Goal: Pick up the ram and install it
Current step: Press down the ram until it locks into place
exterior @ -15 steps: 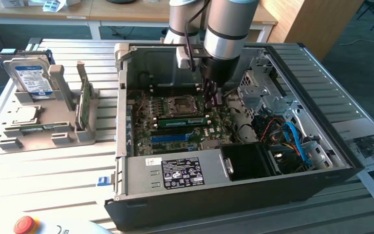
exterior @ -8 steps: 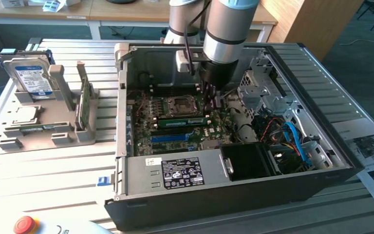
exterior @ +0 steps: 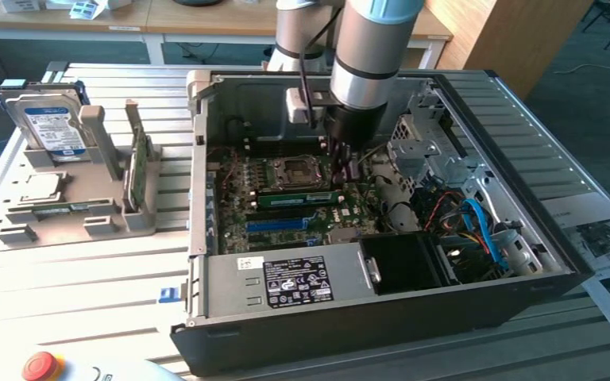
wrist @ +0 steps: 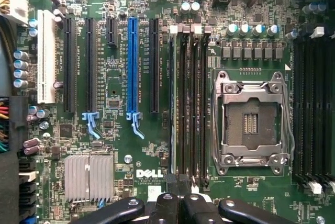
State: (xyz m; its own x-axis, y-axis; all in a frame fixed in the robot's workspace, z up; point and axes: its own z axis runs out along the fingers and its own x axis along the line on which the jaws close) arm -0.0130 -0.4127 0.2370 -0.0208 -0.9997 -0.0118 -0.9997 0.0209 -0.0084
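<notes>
Inside the computer case (exterior: 390, 317): the arm is reached down over the motherboard (wrist: 115, 145), with the gripper (exterior: 345, 168) low beside the processor socket (exterior: 292, 171).
Gripper: it is clenched shut at one end of the memory slots (wrist: 188, 103), and nothing is seen held between its tips. Whether the tips touch the stick cannot be told.
Ram: the ram (exterior: 295, 198) is seen standing on edge in a slot next to the socket, running from the gripper toward the exterior view's left. How deeply it is seated cannot be judged.
Risk, uneven seating: if the stick is pushed at one end alone, the far end could be left raised and the stick tilted in its slot.
Risk, latches: the white latches (wrist: 180, 29) at the slot ends could be left unclicked, so that the stick only looks installed.
Risk, wrong line: the slots lie close together. A small sideways offset of the closed tips could bring the load onto a neighbouring slot or bend the thin stick.
Risk, socket: the open processor socket (wrist: 250, 122) lies just beside the slots, and its contacts could be damaged by any slip toward it.
Risk, board: too much downward force could flex the motherboard under the slot.
Risk, cables: some loose cables (exterior: 475, 218) are close to the gripper but are judged a minor hazard.
</notes>
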